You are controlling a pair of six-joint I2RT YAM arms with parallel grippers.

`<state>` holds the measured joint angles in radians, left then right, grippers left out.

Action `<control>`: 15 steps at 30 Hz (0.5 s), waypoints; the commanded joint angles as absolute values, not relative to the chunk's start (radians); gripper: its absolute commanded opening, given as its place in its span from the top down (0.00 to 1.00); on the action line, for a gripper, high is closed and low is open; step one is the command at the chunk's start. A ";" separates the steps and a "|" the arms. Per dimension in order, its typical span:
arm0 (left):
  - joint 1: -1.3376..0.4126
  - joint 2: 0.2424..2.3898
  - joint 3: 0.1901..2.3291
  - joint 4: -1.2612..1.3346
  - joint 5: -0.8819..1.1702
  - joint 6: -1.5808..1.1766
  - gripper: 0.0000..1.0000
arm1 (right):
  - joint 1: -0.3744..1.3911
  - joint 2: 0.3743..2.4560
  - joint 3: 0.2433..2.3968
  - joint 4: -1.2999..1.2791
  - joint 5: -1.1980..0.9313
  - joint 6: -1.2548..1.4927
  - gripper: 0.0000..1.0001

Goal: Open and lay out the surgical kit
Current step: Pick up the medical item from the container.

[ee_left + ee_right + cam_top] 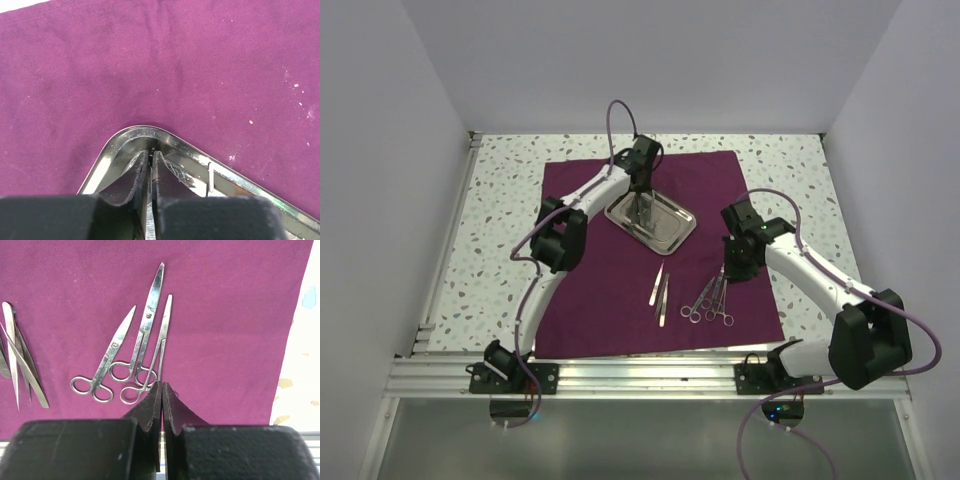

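Observation:
The dark purple cloth wrap (610, 300) lies spread flat on the table. The shiny steel tray (675, 235) sits on its far middle. My left gripper (642, 212) points down into the tray, jaws shut, with nothing seen held. In the left wrist view its tips (151, 152) are just inside a rounded corner of the tray (125, 137). Tweezers (660, 290) and three ring-handled instruments (710, 300) lie on the cloth. My right gripper (732, 272) is shut and empty. In the right wrist view its tips (161, 384) are beside the ring handles (131, 385).
A thin steel strip (210, 176) shows inside the tray. Speckled tabletop (500, 200) surrounds the cloth and shows at the right of the right wrist view (300, 340). An aluminium rail (640, 375) runs along the near edge. White walls close in the sides and back.

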<state>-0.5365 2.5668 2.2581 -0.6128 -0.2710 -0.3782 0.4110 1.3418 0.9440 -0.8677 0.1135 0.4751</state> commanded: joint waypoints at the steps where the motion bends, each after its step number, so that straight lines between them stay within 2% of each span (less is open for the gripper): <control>1: -0.537 2.665 2.178 -0.790 -0.158 -0.379 0.98 | 0.406 1.332 0.954 -0.842 0.114 0.460 1.00; 15: -0.534 2.513 2.187 -0.752 -0.103 -0.390 1.00 | 0.405 1.292 0.954 -0.836 0.089 0.471 1.00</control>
